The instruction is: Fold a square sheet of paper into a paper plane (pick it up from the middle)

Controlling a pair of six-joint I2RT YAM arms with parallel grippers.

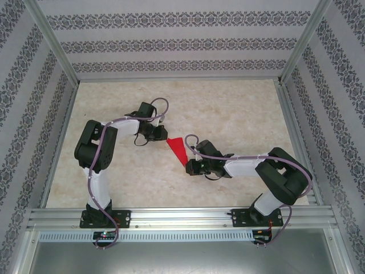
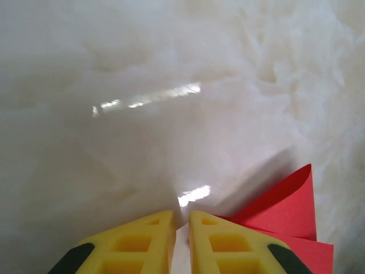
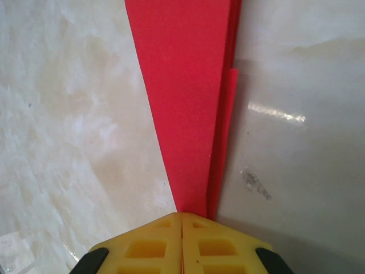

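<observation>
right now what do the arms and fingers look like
The left arm and right arm each have white links between bulky black joints, standing on black bases. A lilac cable loops along each arm. The left fingers and right fingers are yellow wedges with square hollow pockets and black patches at the outer edges.

Left end effector (image 2: 181, 217) ajar, right (image 3: 181, 217) closed

yellow jaws, red paper (image 2: 282, 214) curled beside
</observation>
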